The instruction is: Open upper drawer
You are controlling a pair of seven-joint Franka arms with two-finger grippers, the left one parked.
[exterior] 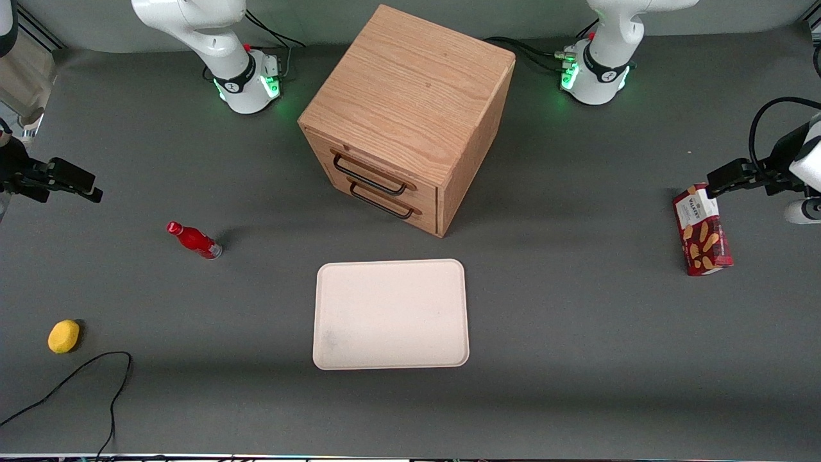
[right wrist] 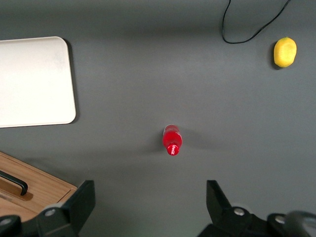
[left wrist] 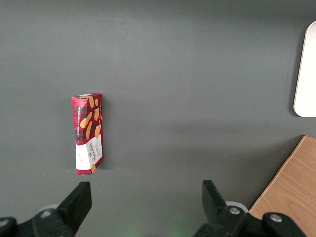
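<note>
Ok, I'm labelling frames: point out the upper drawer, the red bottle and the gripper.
Upper drawer (exterior: 370,174), front view, on its black bar handle.
Red bottle (exterior: 195,240), front view, on its body.
Gripper (right wrist: 148,200), right wrist view, midway between its open fingertips, above the table.

The front view looks steeply down over the whole grey table (exterior: 577,333); both wrist views face straight down from high up, sharing its cream rectangular tray (right wrist: 34,81).
</note>
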